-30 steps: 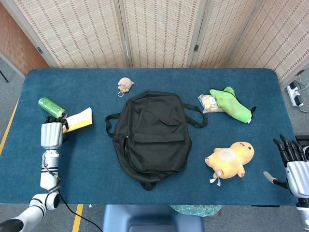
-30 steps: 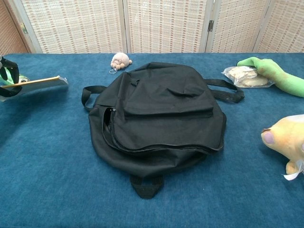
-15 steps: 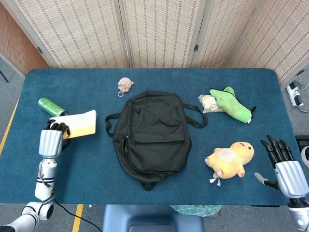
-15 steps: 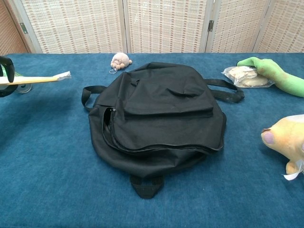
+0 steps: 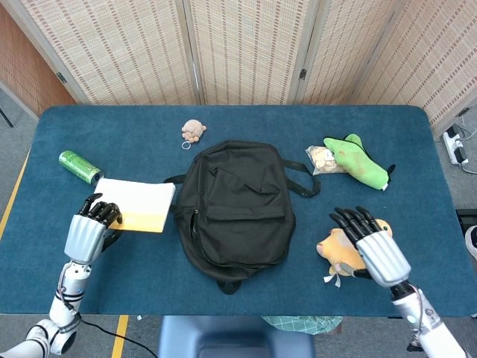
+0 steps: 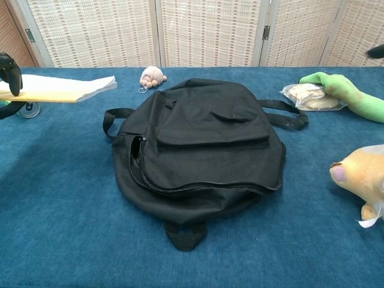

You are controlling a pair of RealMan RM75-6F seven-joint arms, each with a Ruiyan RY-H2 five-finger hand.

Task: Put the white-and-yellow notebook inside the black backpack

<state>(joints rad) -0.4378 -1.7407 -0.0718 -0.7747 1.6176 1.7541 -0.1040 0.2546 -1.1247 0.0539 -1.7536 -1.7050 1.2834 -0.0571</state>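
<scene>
Notebook (image 5: 136, 204) gripped by left hand (image 5: 91, 230) | backpack (image 5: 235, 211) partly unzipped | right hand (image 5: 371, 246) spread, empty

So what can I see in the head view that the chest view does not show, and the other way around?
Only the head view shows the whole right hand, open above the yellow toy, and the body of the left hand. It also shows the whole green can; the chest view shows only a bit of it.

Only the chest view shows the notebook held clear of the table, and the backpack's side zipper partly open.

Both show the backpack, notebook, green toy, snack bag and small keychain toy.
</scene>
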